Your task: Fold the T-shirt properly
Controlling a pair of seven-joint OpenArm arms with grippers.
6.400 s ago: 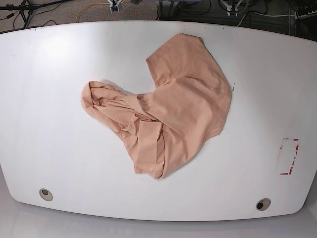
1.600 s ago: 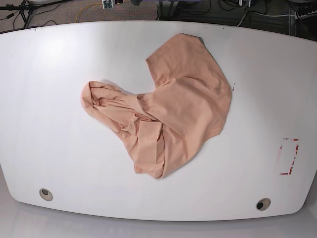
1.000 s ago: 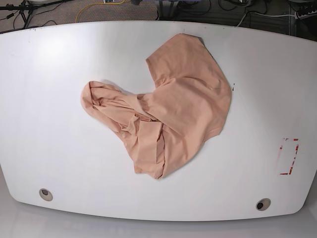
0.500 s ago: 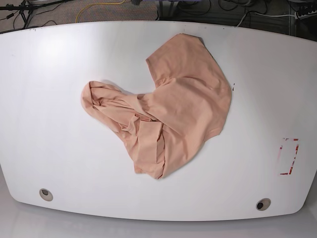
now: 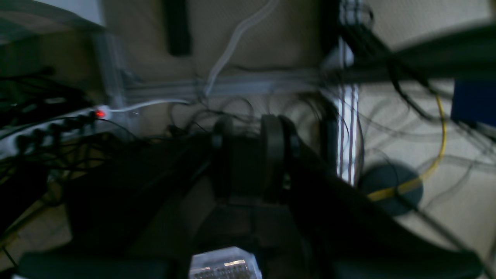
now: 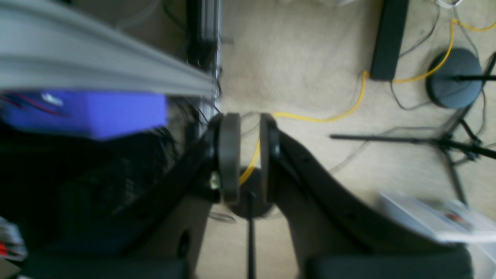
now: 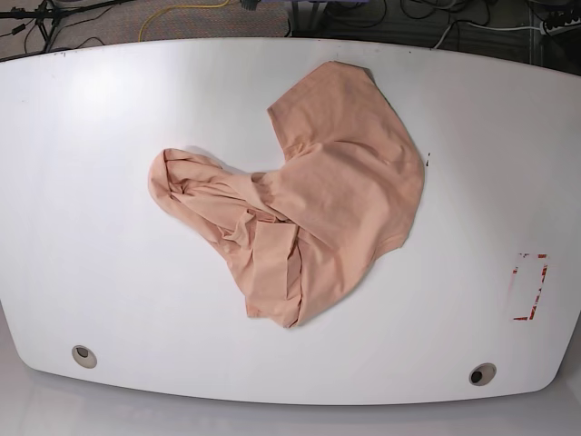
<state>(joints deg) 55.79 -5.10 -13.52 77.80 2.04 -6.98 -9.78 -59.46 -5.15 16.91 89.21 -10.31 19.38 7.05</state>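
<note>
The peach T-shirt lies crumpled in the middle of the white table, bunched and twisted at its left and lower parts and smoother at the upper right. No emblem shows. Neither arm appears in the base view. In the left wrist view, my left gripper hangs over the floor and cables, dim and blurred, with a narrow gap between its fingers. My right gripper is also over the floor beyond the table, its pads slightly apart with nothing between them.
A red-marked rectangle sits near the table's right edge. Two round holes lie near the front edge. Behind the table are a yellow cable, a stand base and a power strip.
The T-shirt has not moved. Small parts of the arms seen earlier at the far edge of the base view have gone out of sight.
</note>
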